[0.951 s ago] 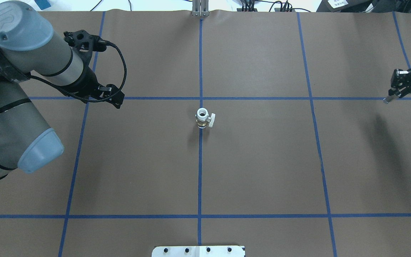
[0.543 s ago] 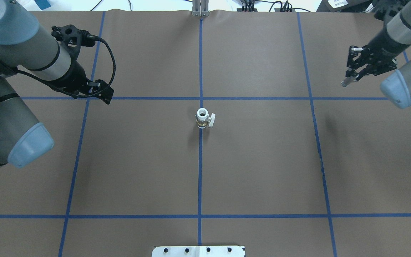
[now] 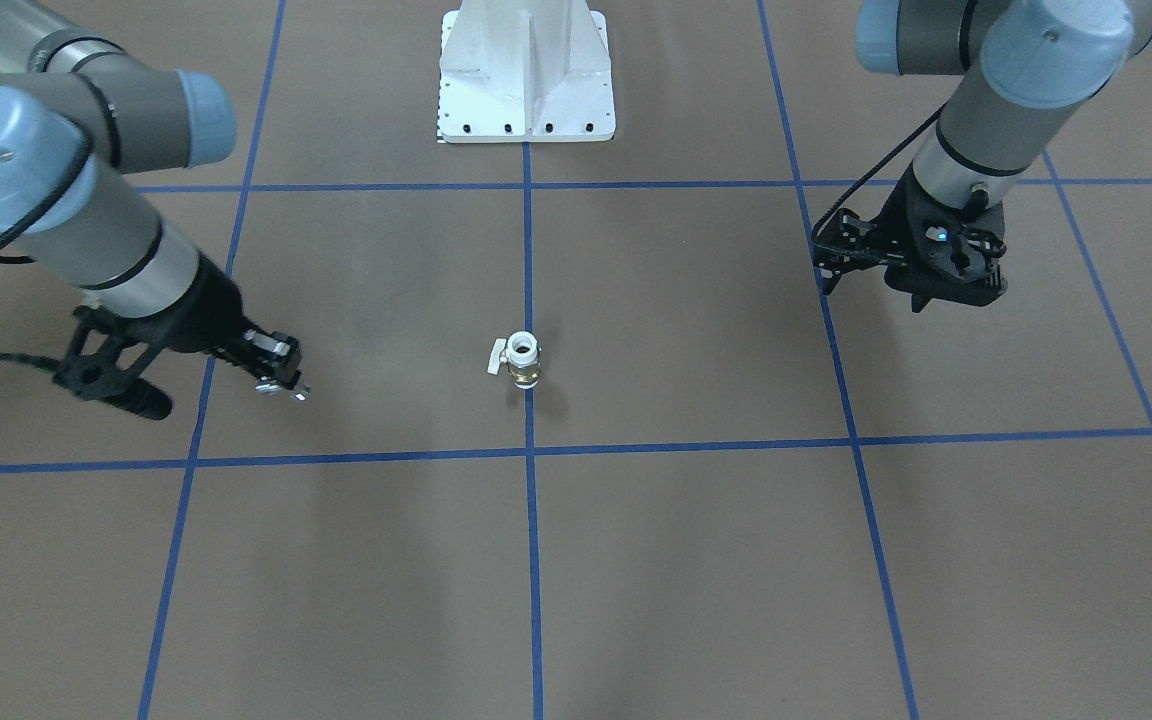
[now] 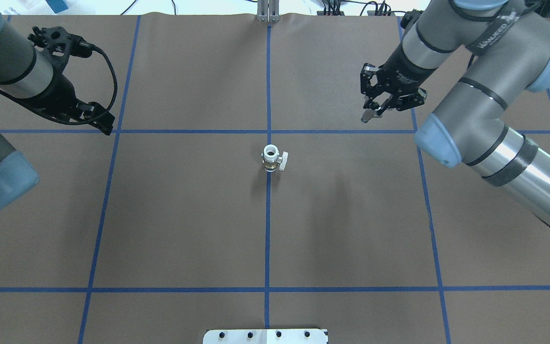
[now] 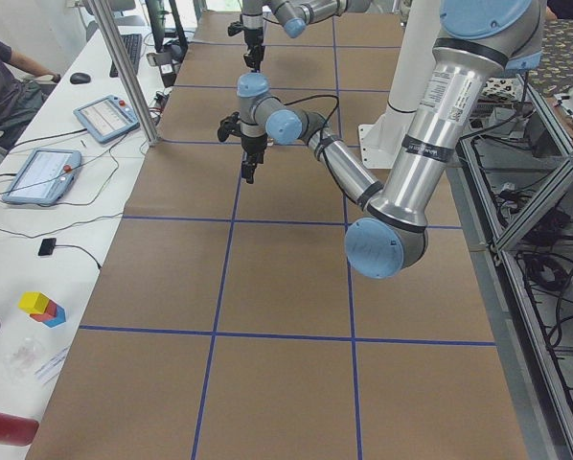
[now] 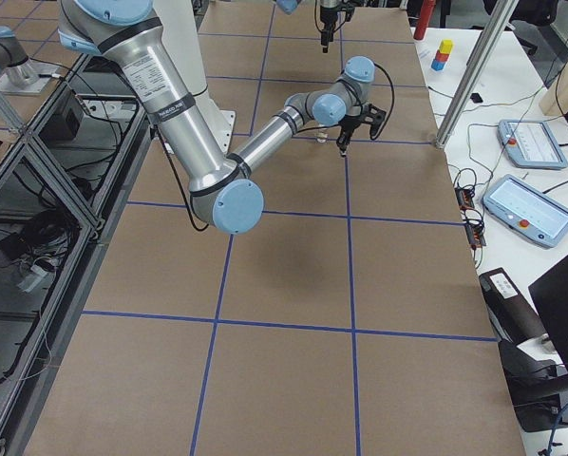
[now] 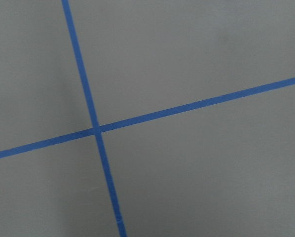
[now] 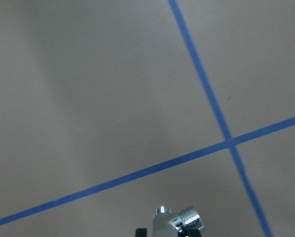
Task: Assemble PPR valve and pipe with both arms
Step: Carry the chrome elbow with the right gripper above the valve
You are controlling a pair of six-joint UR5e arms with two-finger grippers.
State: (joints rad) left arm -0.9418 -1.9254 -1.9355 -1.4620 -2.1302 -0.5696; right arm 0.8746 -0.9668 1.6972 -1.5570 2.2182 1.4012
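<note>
White lettering on the right arm's (image 4: 475,110) black strap (image 4: 494,29) is legible.

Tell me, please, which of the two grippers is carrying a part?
The right gripper: the silvery pipe sticks out from its fingertips, while the left gripper shows nothing in it.
</note>
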